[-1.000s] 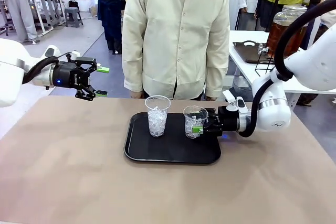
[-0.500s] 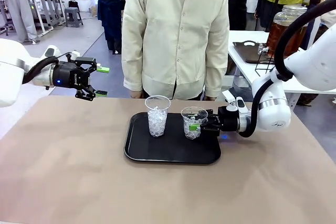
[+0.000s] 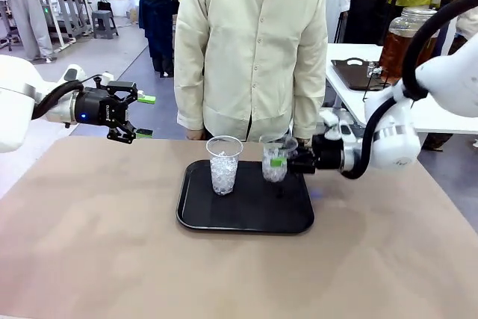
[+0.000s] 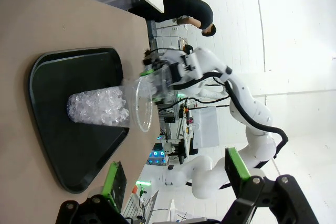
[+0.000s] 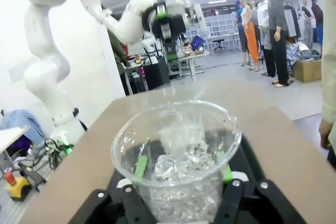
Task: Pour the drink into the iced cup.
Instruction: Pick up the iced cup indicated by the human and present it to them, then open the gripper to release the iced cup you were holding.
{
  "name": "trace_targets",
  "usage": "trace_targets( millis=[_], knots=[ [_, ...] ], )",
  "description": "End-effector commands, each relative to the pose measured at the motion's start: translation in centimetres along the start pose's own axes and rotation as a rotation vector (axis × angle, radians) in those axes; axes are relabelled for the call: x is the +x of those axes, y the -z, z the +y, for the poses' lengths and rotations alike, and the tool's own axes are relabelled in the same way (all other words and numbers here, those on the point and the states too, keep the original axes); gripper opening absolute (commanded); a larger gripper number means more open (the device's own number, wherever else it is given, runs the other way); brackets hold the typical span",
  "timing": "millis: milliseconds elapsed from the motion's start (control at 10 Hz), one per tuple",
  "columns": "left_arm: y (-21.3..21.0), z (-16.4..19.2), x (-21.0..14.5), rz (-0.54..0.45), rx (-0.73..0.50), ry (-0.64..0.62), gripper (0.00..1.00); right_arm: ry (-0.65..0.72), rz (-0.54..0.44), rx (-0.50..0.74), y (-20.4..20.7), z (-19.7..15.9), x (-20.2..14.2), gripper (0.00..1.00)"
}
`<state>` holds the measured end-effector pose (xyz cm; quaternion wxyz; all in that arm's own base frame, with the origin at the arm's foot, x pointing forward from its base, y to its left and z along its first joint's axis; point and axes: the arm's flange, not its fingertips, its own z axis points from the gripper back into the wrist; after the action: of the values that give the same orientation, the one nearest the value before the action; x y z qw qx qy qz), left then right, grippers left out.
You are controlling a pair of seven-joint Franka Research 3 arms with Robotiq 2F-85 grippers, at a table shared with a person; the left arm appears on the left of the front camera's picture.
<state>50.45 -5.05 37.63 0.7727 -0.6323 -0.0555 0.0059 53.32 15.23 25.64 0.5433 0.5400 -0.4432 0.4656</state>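
beige tabletop [image 3: 89, 244] stretches out to a person [image 3: 250, 42] standing at twelve o'clock; a black tray [image 3: 224, 223] lies mid-table; towards its ten o'clock corner is the standing cup [image 3: 223, 166], clear plastic, loaded with ice; my right gripper [image 3: 287, 162] comes in from three o'clock, clenched around the held cup [image 3: 275, 160], which is also full of ice, with one green pad on each side of its wall; it hangs just above the tray's two o'clock corner, a dark mark on the black below; i see no liquid in either cup; the drink [image 3: 396, 50] sits amber in a big glass jar [image 3: 407, 16] with a metal lid, on a white side table [image 3: 351, 91] well off at two o'clock; my left gripper [image 3: 138, 116] hovers beyond the table edge at ten o'clock, jaws spread wide, grasping nothing.

what could go wrong, as i judge it: the held cup looks thin, so squeezing harder could buckle its wall and pop it loose; too soft a grip and cold, damp plastic may slide down between my pads; any tilt on the way would throw ice onto the tray; the person's hand [image 5: 326, 129] is near the cup, so a quick swing could brush it; a drift towards nine o'clock would knock the standing cup over; i cannot tell where the jar's tap is, so lining up under it is uncertain.
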Motion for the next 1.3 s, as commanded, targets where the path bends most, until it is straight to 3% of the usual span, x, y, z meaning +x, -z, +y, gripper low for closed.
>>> trace_targets(
  millis=[0,200,400,1200],
  knots=[
    [-0.1,-0.1,0.0,-0.002,0.001,0.002,1.00,0.019,0.016,0.038,-0.6,-0.8,6.0,0.62],
    [-0.1,-0.1,0.0,-0.002,0.001,0.002,1.00,-0.023,0.056,0.036,-0.7,-1.7,10.4,0.62],
    [-0.1,-0.1,0.0,-0.002,0.001,0.002,1.00,-0.019,0.068,0.030,-0.9,-2.4,12.2,0.62],
    [-0.1,-0.1,0.0,-0.002,0.001,0.002,1.00,-0.042,0.039,0.027,-0.7,-1.4,11.4,0.62]
  ],
)
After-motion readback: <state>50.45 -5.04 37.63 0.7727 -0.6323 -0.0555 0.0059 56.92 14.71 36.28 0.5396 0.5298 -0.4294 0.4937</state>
